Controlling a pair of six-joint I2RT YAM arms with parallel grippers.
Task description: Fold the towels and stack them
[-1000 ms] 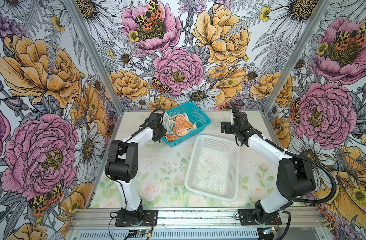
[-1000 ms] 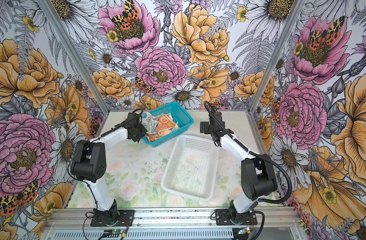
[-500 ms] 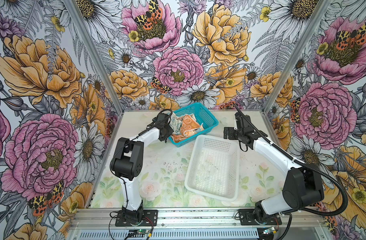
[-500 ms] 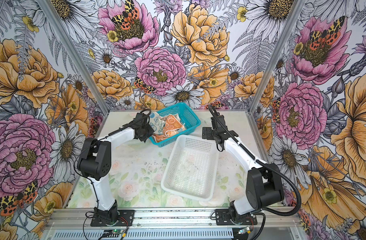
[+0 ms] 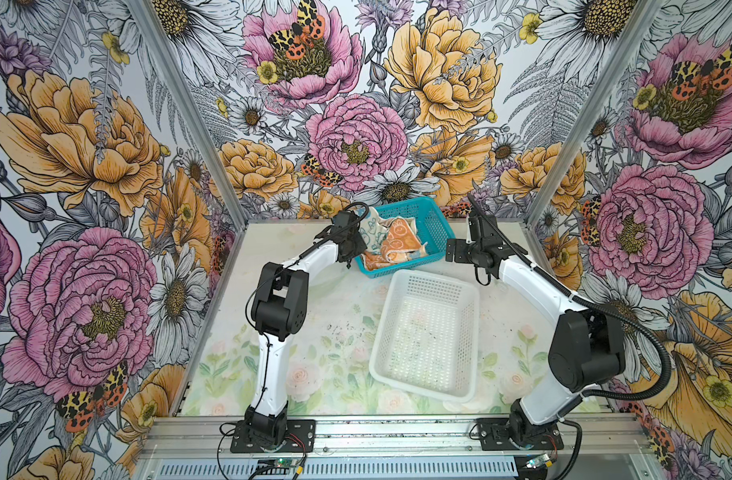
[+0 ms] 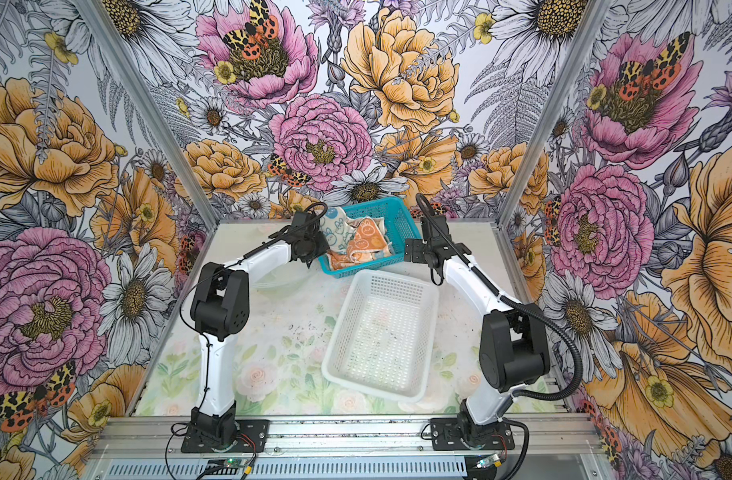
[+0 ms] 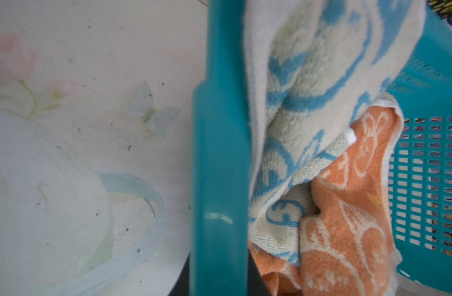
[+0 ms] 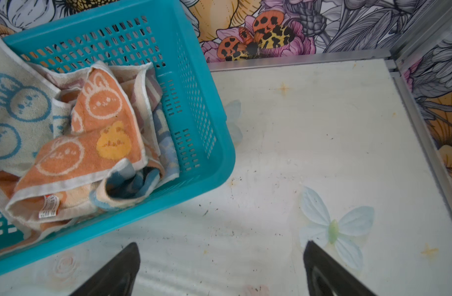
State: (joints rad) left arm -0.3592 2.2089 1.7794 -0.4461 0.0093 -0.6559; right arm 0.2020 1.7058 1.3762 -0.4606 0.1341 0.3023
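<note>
Straddling the left rim of the teal basket point(image 5: 433, 221), the left gripper point(image 5: 352, 246) looks nearly closed on that plastic edge, though only dark slivers of its jaws show, a hold suited to steering the basket. The towels point(image 5: 391, 243) lie crumpled inside, far middle of the table point(image 5: 335, 299). The right gripper point(image 8: 219, 271) hangs wide open and empty over bare surface just right. The white basket point(image 5: 434, 286) sits nearer, with folding room to its left.
</note>
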